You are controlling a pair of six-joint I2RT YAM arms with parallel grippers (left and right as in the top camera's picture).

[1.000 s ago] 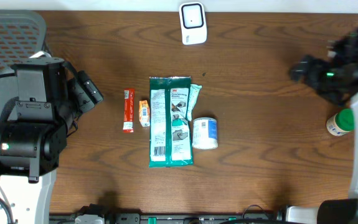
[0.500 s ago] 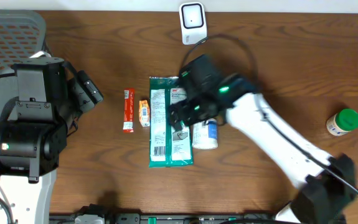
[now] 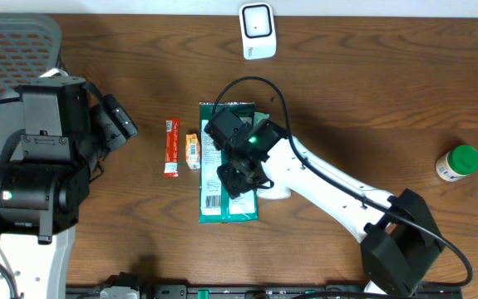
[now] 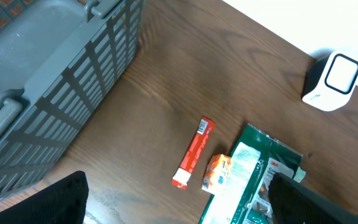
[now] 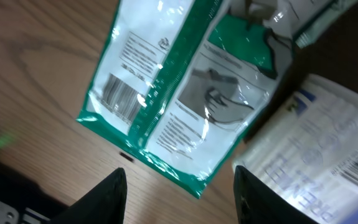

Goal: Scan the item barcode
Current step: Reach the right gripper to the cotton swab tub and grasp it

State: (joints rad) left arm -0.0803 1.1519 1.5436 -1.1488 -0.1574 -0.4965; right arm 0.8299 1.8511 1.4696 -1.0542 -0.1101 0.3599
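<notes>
A green and white 3M packet (image 3: pixel 222 203) lies flat mid-table, its barcode (image 5: pixel 119 96) face up near one end. My right gripper (image 3: pixel 235 176) hangs low over it, open. In the right wrist view its fingertips (image 5: pixel 113 193) straddle the packet's corner (image 5: pixel 194 180) and hold nothing. A white tub (image 5: pixel 315 149) with its own barcode sits right beside the packet. The white scanner (image 3: pixel 258 31) stands at the far edge. My left gripper (image 4: pixel 188 205) is open and empty, well left of the items.
A red stick pack (image 3: pixel 170 148) and a small orange packet (image 3: pixel 192 151) lie left of the green packet. A green-capped bottle (image 3: pixel 457 163) stands at the far right. A grey basket (image 3: pixel 14 41) fills the back left corner.
The right arm swept in from the far right to above the green packet, and its jaws narrowed. The left arm stayed still.
</notes>
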